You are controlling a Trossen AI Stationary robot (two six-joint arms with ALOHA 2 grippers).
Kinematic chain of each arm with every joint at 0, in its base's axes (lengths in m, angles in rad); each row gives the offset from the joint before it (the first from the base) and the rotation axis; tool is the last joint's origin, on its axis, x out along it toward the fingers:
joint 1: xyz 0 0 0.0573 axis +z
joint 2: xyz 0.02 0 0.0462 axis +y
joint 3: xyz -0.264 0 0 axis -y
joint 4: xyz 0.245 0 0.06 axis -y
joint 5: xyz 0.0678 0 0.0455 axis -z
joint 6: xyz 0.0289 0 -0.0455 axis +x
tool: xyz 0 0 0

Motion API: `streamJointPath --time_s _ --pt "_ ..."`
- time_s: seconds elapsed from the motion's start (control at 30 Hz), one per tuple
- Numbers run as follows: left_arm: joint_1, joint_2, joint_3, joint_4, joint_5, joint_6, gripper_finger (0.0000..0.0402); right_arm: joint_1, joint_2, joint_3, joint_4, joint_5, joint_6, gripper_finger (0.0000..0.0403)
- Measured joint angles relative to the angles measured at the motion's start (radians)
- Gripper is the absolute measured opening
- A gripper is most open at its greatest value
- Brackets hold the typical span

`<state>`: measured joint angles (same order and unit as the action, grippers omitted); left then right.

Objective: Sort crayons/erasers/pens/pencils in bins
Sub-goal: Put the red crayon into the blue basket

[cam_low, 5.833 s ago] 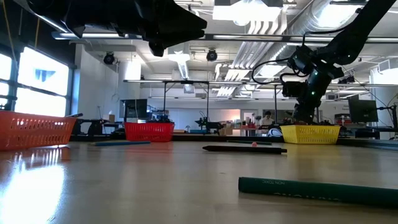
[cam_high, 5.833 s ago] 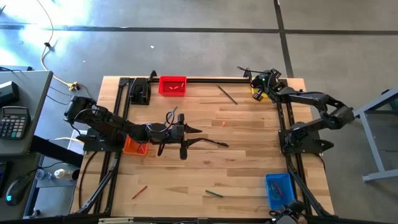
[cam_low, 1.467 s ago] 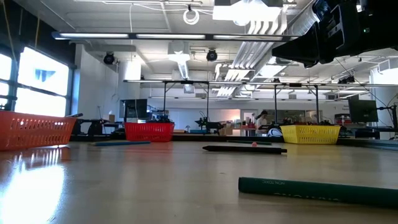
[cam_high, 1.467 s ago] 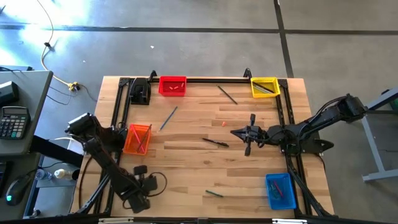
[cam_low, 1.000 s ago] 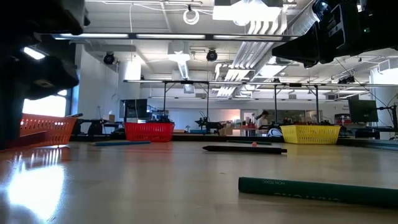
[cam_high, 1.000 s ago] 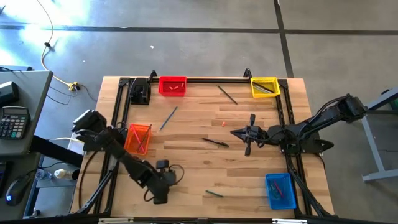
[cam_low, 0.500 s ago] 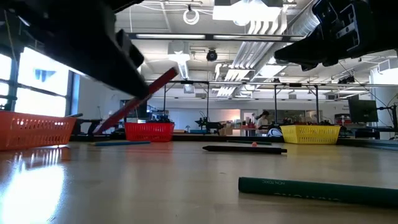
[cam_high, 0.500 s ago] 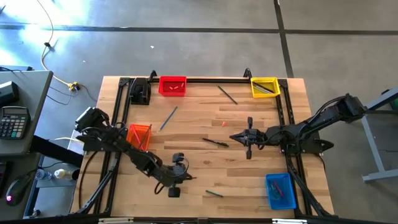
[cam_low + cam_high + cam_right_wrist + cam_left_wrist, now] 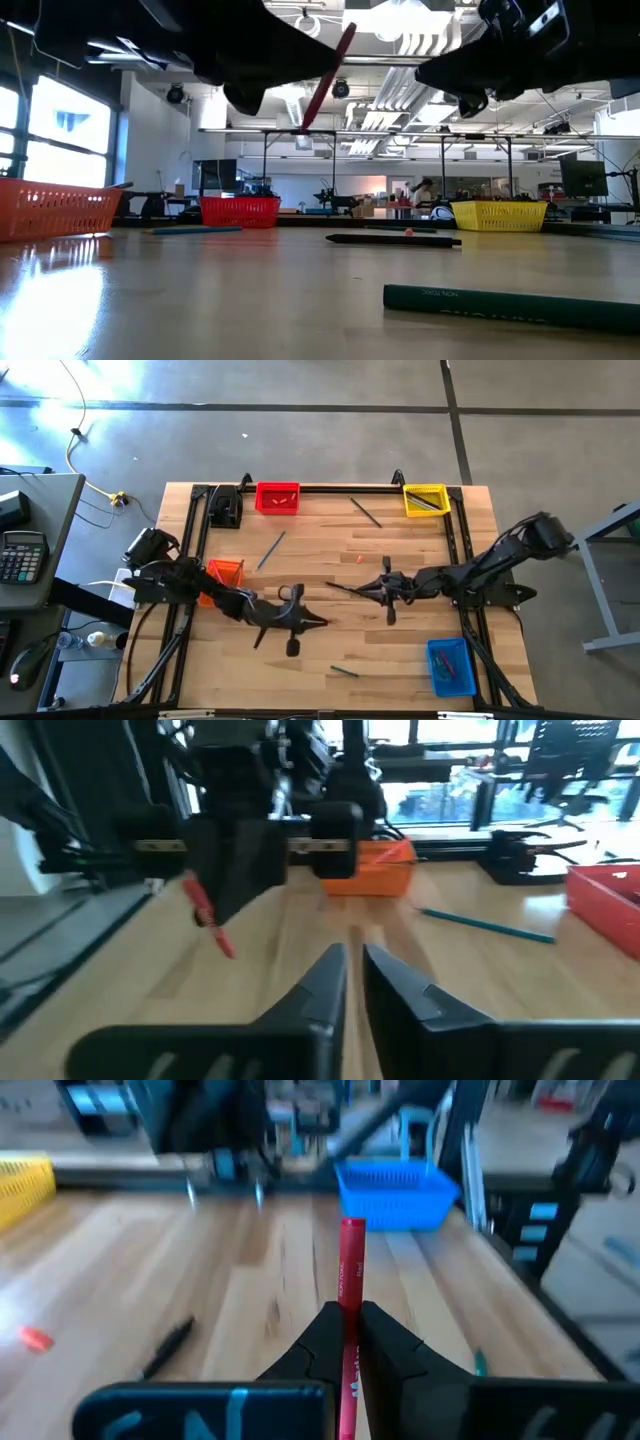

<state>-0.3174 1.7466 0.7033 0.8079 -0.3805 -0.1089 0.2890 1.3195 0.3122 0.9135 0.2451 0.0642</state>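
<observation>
Red crayon (image 9: 350,1280) clamped between left gripper's (image 9: 345,1325) jaws; right gripper's (image 9: 352,965) jaws narrowly parted, empty.

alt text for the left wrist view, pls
The left gripper is shut on a red crayon that sticks out forward between its fingers, above the wooden table. Ahead stands the blue bin; a black pen and a small orange eraser lie on the table.

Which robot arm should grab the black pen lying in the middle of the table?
Probably the right one. The right gripper hovers beside the black pen and holds nothing. The left gripper is busy, shut on a red crayon.
</observation>
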Motion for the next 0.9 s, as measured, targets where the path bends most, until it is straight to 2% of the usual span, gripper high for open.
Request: streamJointPath --time_s 0.17,0.4,0.57,0.9 --pt "0.043 0.000 -0.078 0.207 0.005 -0.002 0.0003 0.015 0.044 0.069 -0.002 -0.026 0.018 0.0099" --pt "0.075 0.000 -0.088 0.278 0.036 -0.016 0.0003 0.042 0.135 0.190 0.004 0.010 0.017 0.0161" --pt "0.076 0.000 -0.089 0.301 0.042 -0.010 0.0003 0.047 0.200 0.262 0.028 0.061 0.017 0.0176" --pt "0.076 0.000 -0.087 0.355 0.059 0.000 0.0003 0.048 0.277 0.328 0.048 0.052 0.010 0.0177"
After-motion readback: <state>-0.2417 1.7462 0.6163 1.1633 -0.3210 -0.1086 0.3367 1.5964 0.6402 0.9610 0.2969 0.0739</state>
